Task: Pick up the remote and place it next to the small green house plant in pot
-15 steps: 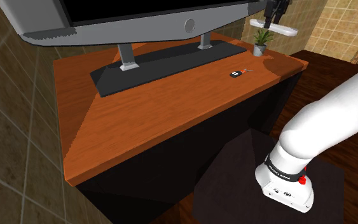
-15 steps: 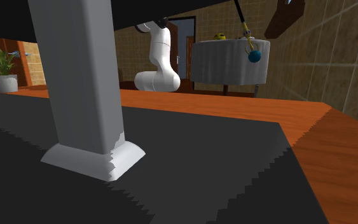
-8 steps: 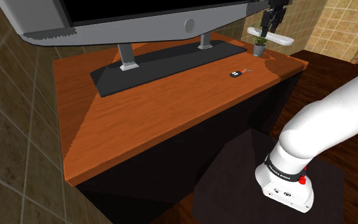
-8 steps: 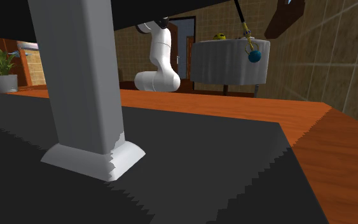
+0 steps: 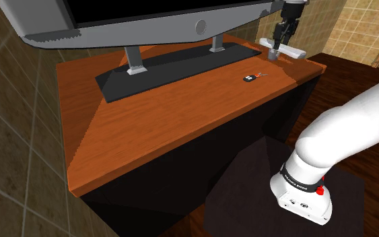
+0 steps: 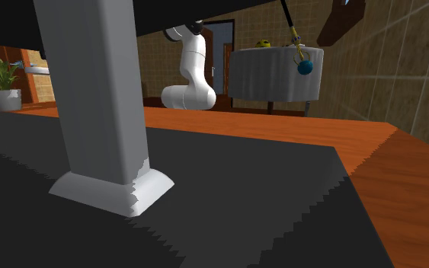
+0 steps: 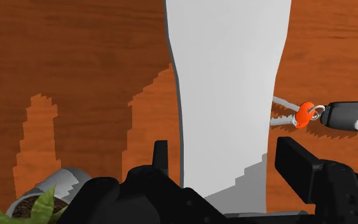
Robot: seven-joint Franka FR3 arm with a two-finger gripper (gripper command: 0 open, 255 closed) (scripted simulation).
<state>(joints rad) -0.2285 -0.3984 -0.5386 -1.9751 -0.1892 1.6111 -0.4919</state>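
Now low over the wood table [image 5: 181, 101], near its far corner at the shoulder view's right edge. Pinching the long white remote [image 7: 231, 95] btwn both black fingers [image 7: 295, 162] of the gripper [image 5: 278, 40]. Right beside the plant [image 6: 3, 80] in its pot, keys [image 7: 301, 116] near on the other side. Bare wood in front, TV base [image 5: 174, 64] behind. Arm [image 5: 342, 134] stretched far, hand pointing down.

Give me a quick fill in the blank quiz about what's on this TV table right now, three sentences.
1. The claw clasps a ______ remote.
2. The keys lying near it carry an ______ tag.
3. The potted plant stands on a ______ tabletop.
Missing words: white; orange; wooden.
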